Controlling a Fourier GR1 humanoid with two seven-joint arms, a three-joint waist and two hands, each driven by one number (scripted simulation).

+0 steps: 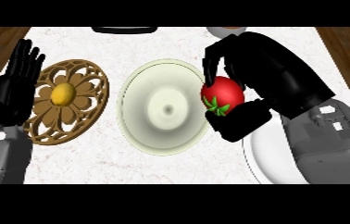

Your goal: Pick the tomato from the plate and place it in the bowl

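No writing or label could be read on anything in the frame. At centre right the right hand (256, 86) had its fingers and thumb curled round the red tomato (223, 94), green stem down, at the right rim of the pale bowl (164, 106) in the middle, while a white plate (270, 160) showed partly under the forearm at lower right. At the left edge the left hand (19, 84) rested wide and fingers up beside a brown openwork trivet (68, 100) bearing a yellow centre (62, 94), and a dark object (125, 29) lay cut off at the top.
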